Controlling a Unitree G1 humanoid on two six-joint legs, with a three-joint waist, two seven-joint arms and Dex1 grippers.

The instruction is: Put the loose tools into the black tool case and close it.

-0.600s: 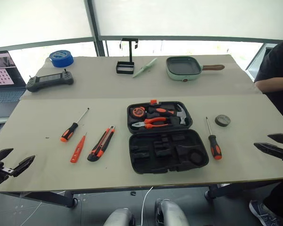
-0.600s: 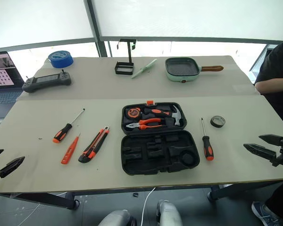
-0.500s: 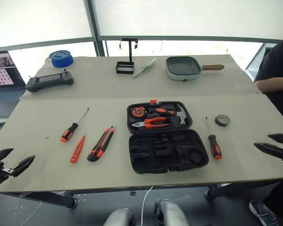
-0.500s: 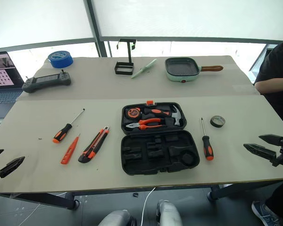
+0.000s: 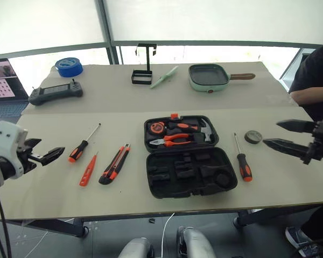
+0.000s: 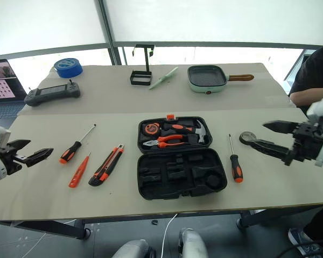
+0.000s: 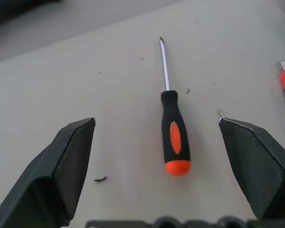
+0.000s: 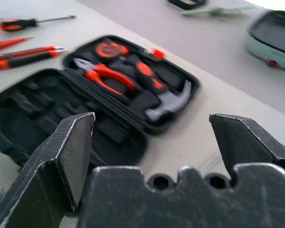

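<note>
The left pincer (image 5: 43,152) is held out at the left side above the worktop (image 5: 54,188), its two black fingers spread wide with nothing between them, pointing forward and slightly downward. The right pincer (image 5: 280,134) reaches in from the right side, aimed leftward and a little down, its fingers likewise parted wide and holding nothing.

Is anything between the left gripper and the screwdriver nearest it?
Nothing visible. The left gripper is open, and only bare table lies between it and the screwdriver; the tester lies off to the side.
</note>
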